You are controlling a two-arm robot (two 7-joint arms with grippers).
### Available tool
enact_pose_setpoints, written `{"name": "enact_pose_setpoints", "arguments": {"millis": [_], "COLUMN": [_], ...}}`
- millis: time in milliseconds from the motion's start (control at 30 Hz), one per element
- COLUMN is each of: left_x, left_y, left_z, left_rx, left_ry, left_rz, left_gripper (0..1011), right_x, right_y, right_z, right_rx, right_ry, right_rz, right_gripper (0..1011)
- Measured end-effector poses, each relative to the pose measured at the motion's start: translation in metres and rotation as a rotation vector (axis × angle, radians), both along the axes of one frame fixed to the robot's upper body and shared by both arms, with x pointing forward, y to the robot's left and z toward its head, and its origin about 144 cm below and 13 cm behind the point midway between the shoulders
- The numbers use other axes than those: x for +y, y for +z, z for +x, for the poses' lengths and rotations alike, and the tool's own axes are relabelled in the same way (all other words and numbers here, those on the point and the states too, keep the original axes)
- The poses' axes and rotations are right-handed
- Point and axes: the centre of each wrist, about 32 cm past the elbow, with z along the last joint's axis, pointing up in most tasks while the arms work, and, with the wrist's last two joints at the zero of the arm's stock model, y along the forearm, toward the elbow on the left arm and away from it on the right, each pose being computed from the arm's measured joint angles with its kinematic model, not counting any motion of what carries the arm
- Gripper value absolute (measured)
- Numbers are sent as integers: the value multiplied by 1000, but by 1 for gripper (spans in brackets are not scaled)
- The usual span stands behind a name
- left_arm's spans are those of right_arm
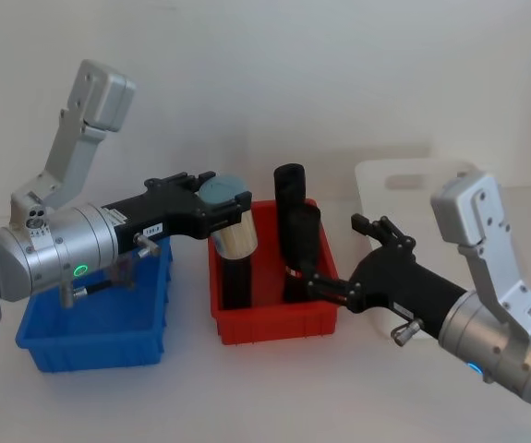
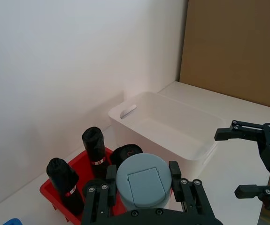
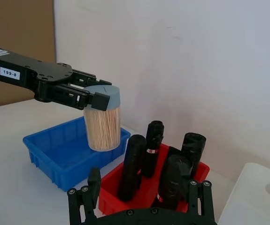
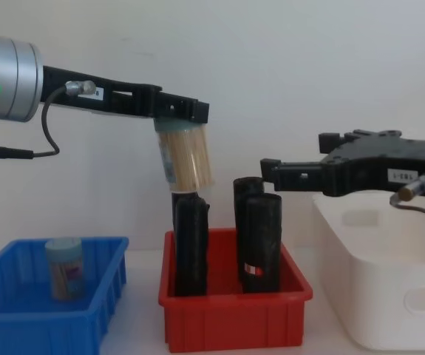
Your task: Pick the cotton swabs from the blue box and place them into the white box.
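1. Currently the left claw [image 1: 221, 196] is pinching one cotton swab jar [image 1: 235, 238] at its pale blue lid. The jar hangs roughly upright in the air above the red bin [image 1: 274, 325] of black rolls [image 1: 300, 249], mid-bench [image 1: 385, 388].
2. The jar is out of the blue box [image 1: 90, 355] at the bench's left end. It is not yet over the white box [image 1: 413, 180] at the right end.
3. Right claw [image 1: 334, 256]: fingers spread, holding nothing, hovering between the red bin and the white box.
4. A second swab jar [image 4: 66, 268] stands in the blue box.
5. The white box interior looks bare in the left wrist view.
6. Judgement: the first transfer is about halfway and nothing is delivered yet. This drop and one more pick-and-place are left.
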Motion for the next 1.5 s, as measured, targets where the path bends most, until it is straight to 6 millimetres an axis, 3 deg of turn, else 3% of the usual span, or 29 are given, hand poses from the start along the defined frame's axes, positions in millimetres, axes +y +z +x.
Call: {"name": "enact_pose_setpoints", "arguments": {"millis": [567, 1500], "left_x": [0, 0], "left_y": [0, 0], "left_z": [0, 0], "left_rx": [0, 0], "left_ry": [-2, -2], "left_rz": [0, 0], "left_gripper": [670, 670], "right_x": [25, 71], "right_y": [20, 25], "right_z": [33, 54], "right_rx": [41, 124], "right_ry": [85, 98], "right_rz": [-69, -61], "right_gripper": [1002, 1002]}}
